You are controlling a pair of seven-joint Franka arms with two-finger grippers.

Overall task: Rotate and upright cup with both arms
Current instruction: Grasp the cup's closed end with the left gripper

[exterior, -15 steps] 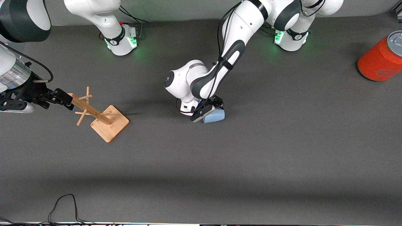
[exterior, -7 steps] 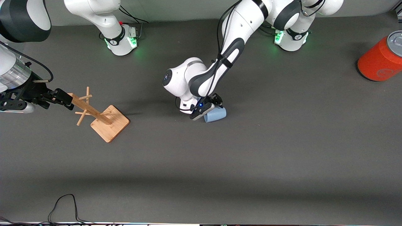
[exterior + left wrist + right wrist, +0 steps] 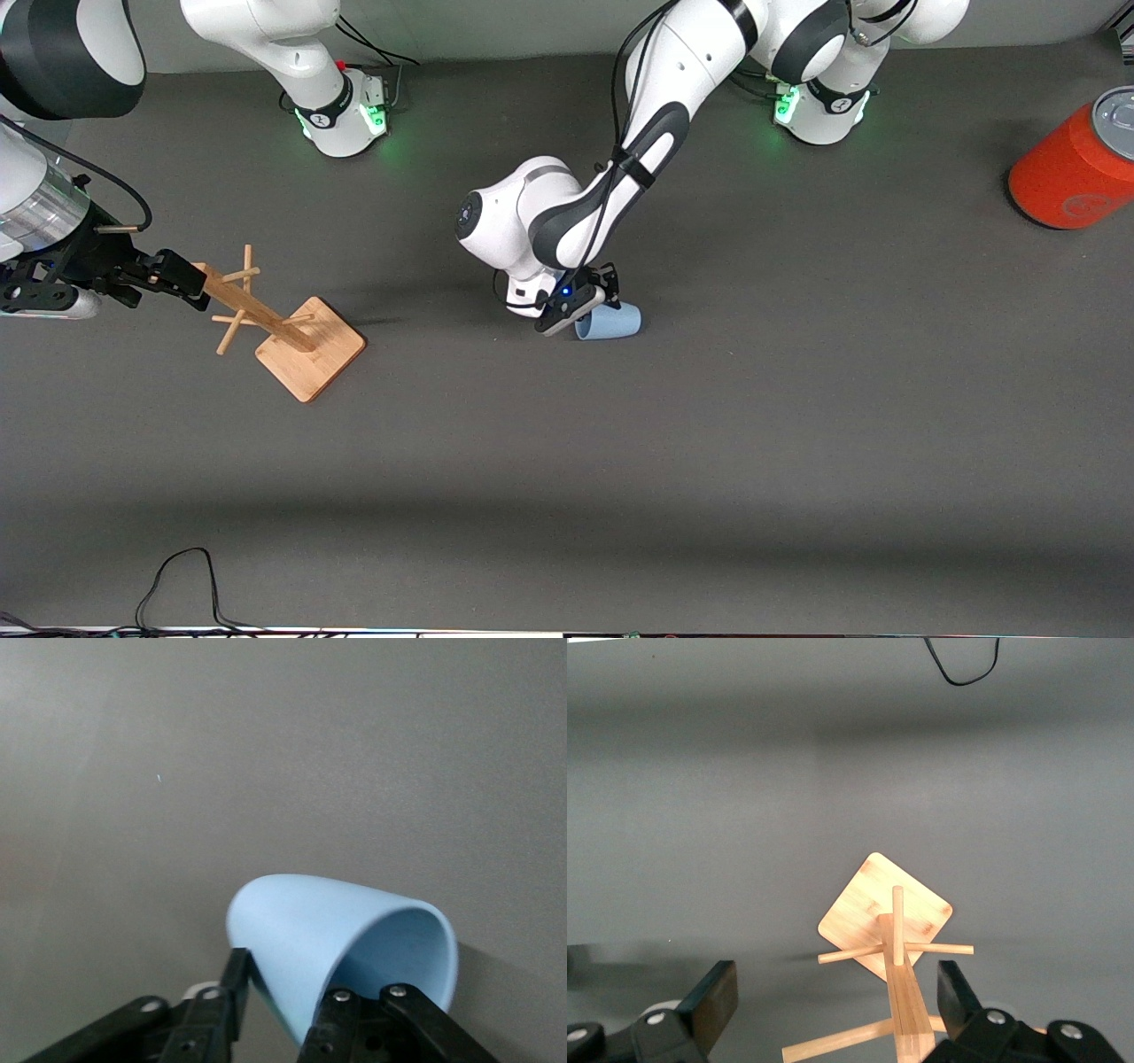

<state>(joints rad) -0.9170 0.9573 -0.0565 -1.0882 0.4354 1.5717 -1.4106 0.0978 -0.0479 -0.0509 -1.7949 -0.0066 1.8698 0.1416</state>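
Grey table bears rack, can, perhaps cup.

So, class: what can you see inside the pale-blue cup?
The cup lies tilted with its mouth open: only bare blue wall shows inside. One finger of the left gripper covers the lower rim, closing on its wall.

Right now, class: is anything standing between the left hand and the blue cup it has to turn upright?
Nothing visible does. The left hand is already at the cup, its fingers closing on the wall at the rim while the cup lies on its side. The wooden rack and red can stand well apart from it.
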